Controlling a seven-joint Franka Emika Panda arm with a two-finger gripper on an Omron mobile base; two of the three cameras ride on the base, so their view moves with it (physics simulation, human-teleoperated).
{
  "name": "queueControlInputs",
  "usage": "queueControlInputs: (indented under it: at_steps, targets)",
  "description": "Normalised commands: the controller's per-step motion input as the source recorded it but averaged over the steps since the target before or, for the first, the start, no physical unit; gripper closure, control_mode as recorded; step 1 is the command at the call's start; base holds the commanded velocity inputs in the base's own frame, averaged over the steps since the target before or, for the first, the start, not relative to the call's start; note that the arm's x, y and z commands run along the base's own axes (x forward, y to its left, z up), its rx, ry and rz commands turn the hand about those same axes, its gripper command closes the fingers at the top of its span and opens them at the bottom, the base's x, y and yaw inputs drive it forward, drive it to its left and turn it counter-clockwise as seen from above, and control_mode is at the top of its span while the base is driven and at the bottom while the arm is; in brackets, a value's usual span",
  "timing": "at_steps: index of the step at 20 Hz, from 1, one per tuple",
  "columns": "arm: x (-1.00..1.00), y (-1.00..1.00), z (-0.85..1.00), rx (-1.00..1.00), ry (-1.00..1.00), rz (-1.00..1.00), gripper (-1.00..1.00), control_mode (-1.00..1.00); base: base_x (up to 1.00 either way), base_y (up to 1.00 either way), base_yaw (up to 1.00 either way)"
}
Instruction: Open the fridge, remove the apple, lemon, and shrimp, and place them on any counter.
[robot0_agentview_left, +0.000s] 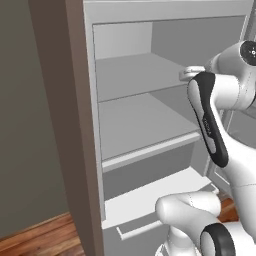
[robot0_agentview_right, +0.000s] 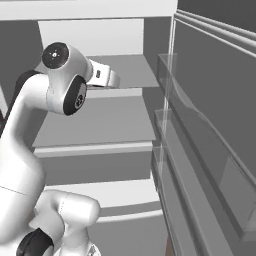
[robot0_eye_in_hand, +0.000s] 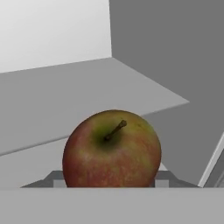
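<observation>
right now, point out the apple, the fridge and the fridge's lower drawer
apple (robot0_eye_in_hand: 112, 151): hand view, on its red skin below the stem
fridge (robot0_agentview_left: 140, 120): left base view, on a bare white shelf
lower drawer (robot0_agentview_left: 150, 196): left base view, on its white top

Inside the open light-grey fridge (robot0_agentview_left: 170, 10), flat white shelves (robot0_agentview_left: 135, 120) are stacked one above another, with a pale pull-out drawer (robot0_agentview_left: 150, 200) at the bottom. Both base views show the visible shelf surfaces bare. In the hand view a round red apple with a green patch around its brown stem (robot0_eye_in_hand: 112, 149) sits close to the camera, with a shelf behind it; whether it rests on one cannot be told.
</observation>
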Motion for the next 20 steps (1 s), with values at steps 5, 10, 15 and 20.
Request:
queueControlInputs:
  at_steps: [5, 10, 15, 20]
  targets:
    - [0.00, 0.00, 0.00, 0.00, 0.00, 0.00, 1.00, 1.00, -0.73, 0.34, -0.17]
    - [0.00, 0.00, 0.00, 0.00, 0.00, 0.00, 1.00, 1.00, -0.74, 0.60, -0.32]
    - [0.00, 0.00, 0.00, 0.00, 0.00, 0.00, 1.00, 1.00, -0.83, 0.47, -0.40]
    - [0.00, 0.00, 0.00, 0.00, 0.00, 0.00, 1.00, 1.00, -1.00, 0.19, -0.55]
